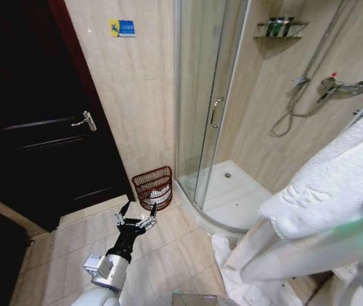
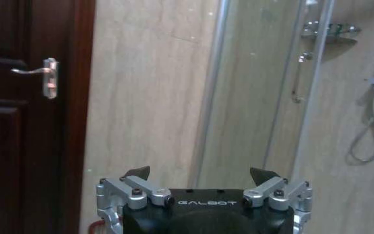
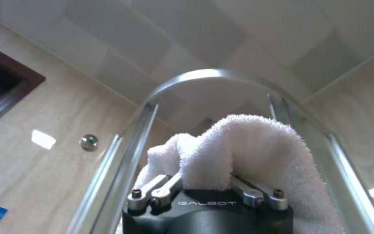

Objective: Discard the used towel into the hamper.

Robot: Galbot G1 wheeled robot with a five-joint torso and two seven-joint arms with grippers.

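Note:
The hamper (image 1: 153, 187), a small reddish-brown open-weave basket, stands on the tiled floor against the wall, between the dark door and the shower cabin; something white shows through its sides. The used towel (image 1: 334, 185) is a big white terry cloth hanging close to the head camera on the right. In the right wrist view my right gripper (image 3: 206, 189) is shut on the towel (image 3: 252, 146), which bulges up between the fingers. My left gripper (image 1: 137, 213) hovers open well above and short of the hamper, holding nothing. In the left wrist view the left gripper (image 2: 200, 174) faces the wall.
A dark wooden door (image 1: 35, 121) with a metal handle (image 1: 87, 120) fills the left. The curved glass shower cabin (image 1: 210, 108) and its raised white tray (image 1: 232, 194) lie right of the hamper. More pale cloth (image 1: 226, 261) lies on the floor at lower right.

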